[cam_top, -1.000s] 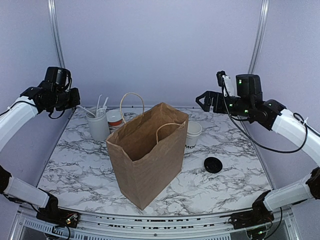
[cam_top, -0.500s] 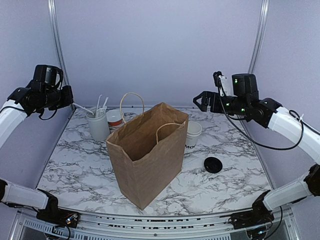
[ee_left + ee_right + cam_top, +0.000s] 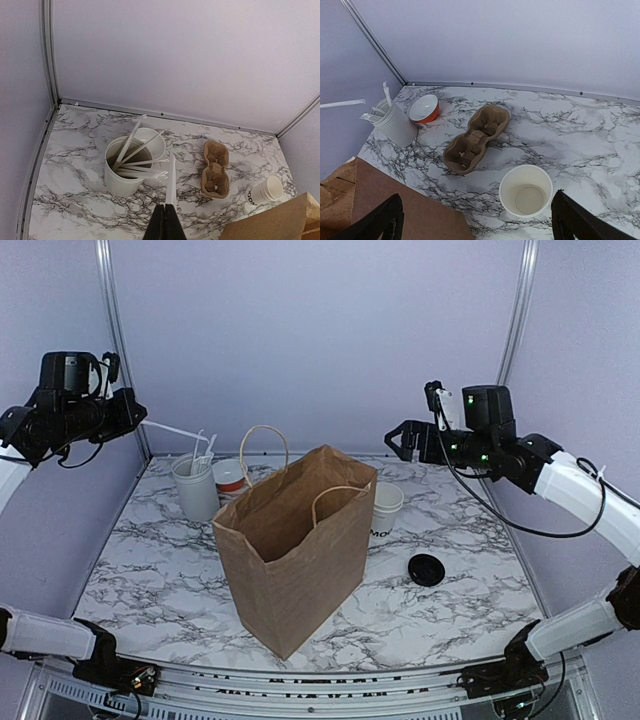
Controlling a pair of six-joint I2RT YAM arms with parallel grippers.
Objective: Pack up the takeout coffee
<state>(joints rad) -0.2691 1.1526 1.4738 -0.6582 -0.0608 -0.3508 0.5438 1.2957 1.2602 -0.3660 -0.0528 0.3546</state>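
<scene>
left gripper [image 3: 165,221] pinches a white plastic utensil [image 3: 171,180], held clear of the holder [image 3: 120,175]. right gripper [image 3: 405,443] hangs spread wide above the table [image 3: 450,610].

Seen from the top, the paper bag [image 3: 295,560] hides the brown cup tray [image 3: 477,137] near the tabletop's far edge — and one side of the white cup [image 3: 387,502], so its black letters stop at "Mo". The left claw [image 3: 166,209] is cut off by the picture's bottom edge — the white stick [image 3: 171,177] it pinches is too thin to name. The right claw [image 3: 476,196] shows only two finger ends at the bottom corners.
</scene>
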